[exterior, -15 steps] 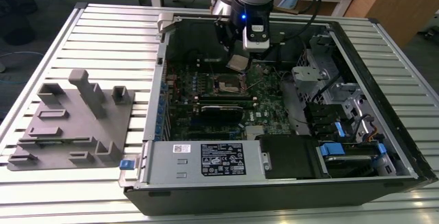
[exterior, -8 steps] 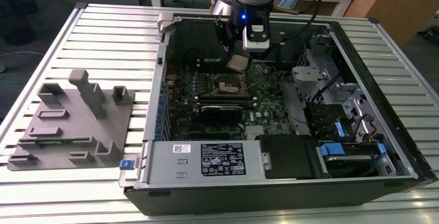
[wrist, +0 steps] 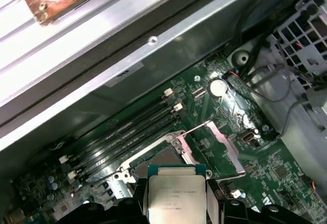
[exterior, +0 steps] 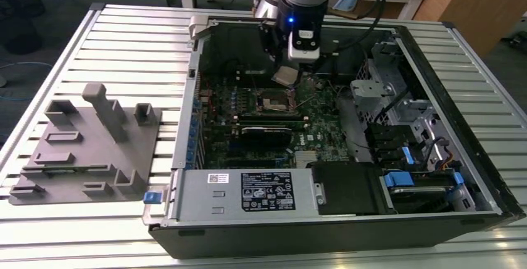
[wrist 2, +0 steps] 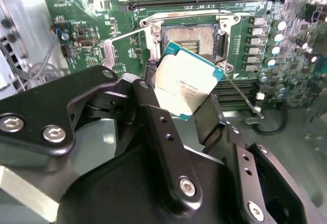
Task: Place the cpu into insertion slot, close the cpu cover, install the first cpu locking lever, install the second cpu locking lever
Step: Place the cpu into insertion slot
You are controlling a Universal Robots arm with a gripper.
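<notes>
Cpu (wrist 2: 186, 83), a small flat square chip with a dull silver-grey metal top, is clamped tilted between the fingers of the black gripper (wrist 2: 181, 109), held above the square black silver-rimmed insertion slot (wrist 2: 196, 42), which is seen uncovered on the green motherboard (wrist 2: 92, 9).

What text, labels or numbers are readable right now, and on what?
Print on the cpu in the claw: too blurred to read.
Black label on the silver metal box: too small to read.
White sticker beside it: too small to read.
</notes>
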